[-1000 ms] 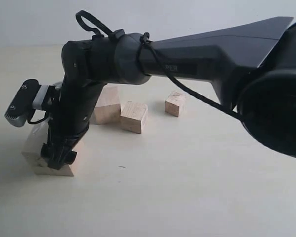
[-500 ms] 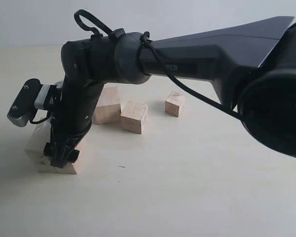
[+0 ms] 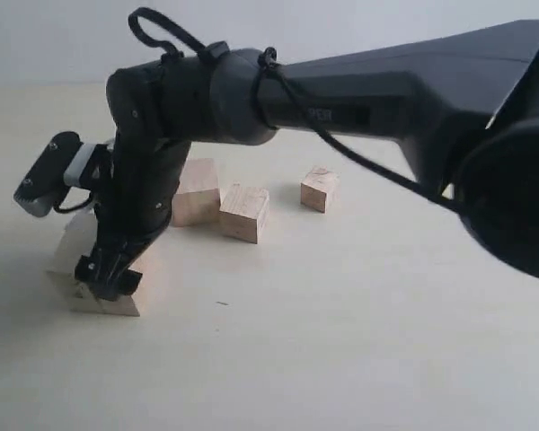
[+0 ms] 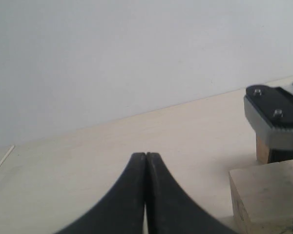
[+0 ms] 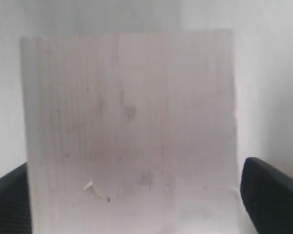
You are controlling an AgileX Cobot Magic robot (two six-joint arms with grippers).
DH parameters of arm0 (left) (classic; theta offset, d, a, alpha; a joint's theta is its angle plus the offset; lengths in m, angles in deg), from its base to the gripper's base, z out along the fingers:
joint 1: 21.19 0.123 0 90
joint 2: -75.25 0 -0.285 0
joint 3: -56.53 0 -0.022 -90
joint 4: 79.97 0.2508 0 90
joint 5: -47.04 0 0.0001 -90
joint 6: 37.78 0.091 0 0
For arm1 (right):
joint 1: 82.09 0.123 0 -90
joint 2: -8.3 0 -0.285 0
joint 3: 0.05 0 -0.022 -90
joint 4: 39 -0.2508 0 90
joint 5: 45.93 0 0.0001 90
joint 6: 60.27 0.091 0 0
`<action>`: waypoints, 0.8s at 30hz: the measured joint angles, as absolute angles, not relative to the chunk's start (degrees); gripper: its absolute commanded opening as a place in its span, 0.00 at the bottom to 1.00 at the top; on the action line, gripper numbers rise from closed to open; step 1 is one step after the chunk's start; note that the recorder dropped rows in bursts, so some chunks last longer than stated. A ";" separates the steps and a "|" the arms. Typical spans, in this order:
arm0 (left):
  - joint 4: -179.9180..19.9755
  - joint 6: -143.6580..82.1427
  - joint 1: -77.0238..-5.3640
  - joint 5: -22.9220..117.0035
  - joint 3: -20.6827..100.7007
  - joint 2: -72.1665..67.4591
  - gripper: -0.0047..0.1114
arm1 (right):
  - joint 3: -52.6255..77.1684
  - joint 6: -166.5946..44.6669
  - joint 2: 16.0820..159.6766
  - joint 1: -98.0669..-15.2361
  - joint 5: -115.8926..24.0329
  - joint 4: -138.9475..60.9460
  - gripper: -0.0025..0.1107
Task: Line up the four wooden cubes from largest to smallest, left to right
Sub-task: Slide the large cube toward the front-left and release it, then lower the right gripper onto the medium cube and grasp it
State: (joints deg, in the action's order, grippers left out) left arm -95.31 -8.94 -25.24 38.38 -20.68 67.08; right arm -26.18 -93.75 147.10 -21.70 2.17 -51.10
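Right jaws: open around largest cube (image 5: pixel 129 131).
Left jaws: pressed together, empty.
Other three cubes (image 3: pixel 244 213): on table (image 3: pixel 341 341), well apart from right jaws.

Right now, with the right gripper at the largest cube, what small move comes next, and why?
Probably move the right gripper clear of the largest cube: its jaws are open, and the cube is on the table.
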 measured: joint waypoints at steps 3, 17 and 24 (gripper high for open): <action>-95.31 -8.85 -25.24 38.38 -20.68 67.08 0.04 | -26.18 -93.40 140.95 -21.70 3.96 -50.99 0.91; -95.31 -8.85 -25.24 38.38 -20.68 67.08 0.04 | -26.18 -38.24 132.18 -29.35 6.22 -16.64 0.90; -95.31 -8.85 -25.24 38.38 -20.68 67.08 0.04 | -26.18 -34.56 138.91 -29.77 6.41 -15.44 0.90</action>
State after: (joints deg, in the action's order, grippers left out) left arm -95.31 -8.85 -25.24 38.38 -20.68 67.08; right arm -26.18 -34.56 138.91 -29.77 6.41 -15.44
